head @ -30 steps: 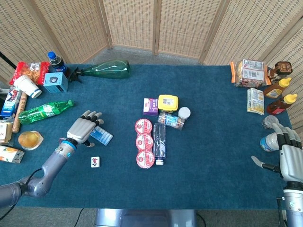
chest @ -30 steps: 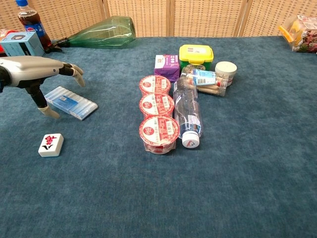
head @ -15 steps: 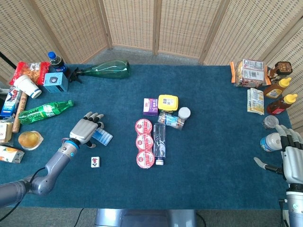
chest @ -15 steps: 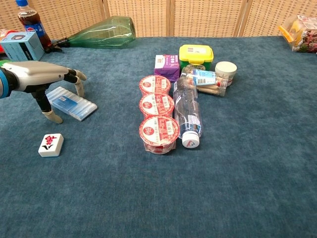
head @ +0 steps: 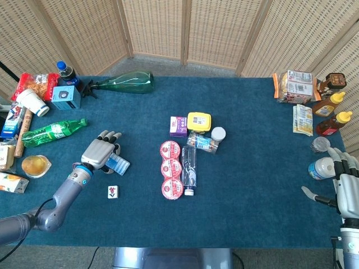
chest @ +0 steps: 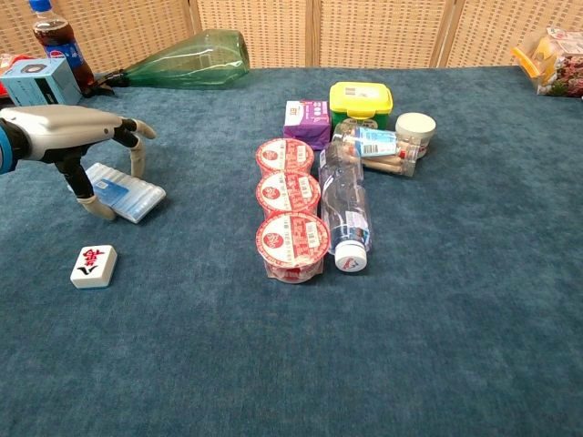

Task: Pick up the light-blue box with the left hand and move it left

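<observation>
Three red-lidded cups (chest: 291, 202) stood in one row at the middle of the blue tabletop (chest: 437, 300), with one clear water bottle (chest: 344, 208) lying just beside them. Behind these sat one purple carton (chest: 306, 124), one yellow-lidded tub (chest: 361, 102) and one small white-capped jar (chest: 414, 128). One mahjong tile (chest: 94, 266) lay alone near the front left. One green glass bottle (head: 124, 82) lay on its side at the back, and one green plastic bottle (head: 53, 132) lay further left.

One light-blue box (chest: 127, 192) lay tilted on the tabletop left of the cups, behind the tile. The left robot hand (chest: 75, 137) arched over it, palm down, fingers curled downward and spread only narrowly. Its thumb came down at the box's near left edge and a finger at the far side; whether they pressed the box or just touched it could not be told. In the head view the forearm reached in from the lower left, the left robot hand covering only one end of the box.

The right robot hand (head: 346, 188) stood at the tabletop's right edge, fingers extended and apart, holding nothing, next to a capped water bottle (head: 320, 168).
</observation>
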Available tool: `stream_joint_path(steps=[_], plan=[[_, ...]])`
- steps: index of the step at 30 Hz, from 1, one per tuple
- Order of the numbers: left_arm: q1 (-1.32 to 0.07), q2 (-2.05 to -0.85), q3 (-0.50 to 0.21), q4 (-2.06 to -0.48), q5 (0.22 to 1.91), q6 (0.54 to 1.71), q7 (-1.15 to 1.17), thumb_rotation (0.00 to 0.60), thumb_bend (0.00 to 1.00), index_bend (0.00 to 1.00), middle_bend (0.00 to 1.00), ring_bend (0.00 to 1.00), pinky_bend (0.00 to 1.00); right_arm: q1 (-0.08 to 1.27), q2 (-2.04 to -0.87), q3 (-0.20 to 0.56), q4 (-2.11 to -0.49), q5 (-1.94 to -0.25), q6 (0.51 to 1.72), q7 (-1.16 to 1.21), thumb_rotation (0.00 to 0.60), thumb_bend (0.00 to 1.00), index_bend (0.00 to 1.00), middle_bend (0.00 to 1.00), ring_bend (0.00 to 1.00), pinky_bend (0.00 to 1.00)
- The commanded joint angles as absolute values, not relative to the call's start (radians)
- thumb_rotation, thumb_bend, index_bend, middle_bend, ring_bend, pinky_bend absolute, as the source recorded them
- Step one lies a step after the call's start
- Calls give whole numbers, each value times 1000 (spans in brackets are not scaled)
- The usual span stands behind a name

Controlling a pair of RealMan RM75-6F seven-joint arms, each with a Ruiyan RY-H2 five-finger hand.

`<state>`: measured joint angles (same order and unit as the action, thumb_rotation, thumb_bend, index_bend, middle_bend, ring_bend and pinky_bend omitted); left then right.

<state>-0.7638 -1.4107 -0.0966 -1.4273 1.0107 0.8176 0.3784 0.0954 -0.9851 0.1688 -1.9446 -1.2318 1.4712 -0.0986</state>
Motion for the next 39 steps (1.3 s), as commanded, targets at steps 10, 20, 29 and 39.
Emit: stream_joint_path(steps=[10, 20, 29, 39], plan=[[-692, -1256, -155, -1622, 1080, 961, 250, 600, 143, 662, 0, 0, 0, 104, -1003, 168, -1924, -1232, 1451, -88, 501, 0, 0, 0, 0, 0], [-626, -1081, -220, -1806, 1163, 1090, 140, 600, 138, 668, 0, 0, 0, 106, -1017, 166, -1910, -1240, 1444, -73, 502, 0, 0, 0, 0, 0], [-598, -961, -283, -1915, 1181, 1146, 75, 600, 133, 682, 0, 0, 0, 103, -1034, 158, -1885, -1251, 1436, -42, 502, 0, 0, 0, 0, 0], [-575, -873, -317, -1990, 1185, 1169, 26, 600, 131, 686, 0, 0, 0, 101, -1033, 160, -1877, -1256, 1433, -23, 502, 0, 0, 0, 0, 0]])
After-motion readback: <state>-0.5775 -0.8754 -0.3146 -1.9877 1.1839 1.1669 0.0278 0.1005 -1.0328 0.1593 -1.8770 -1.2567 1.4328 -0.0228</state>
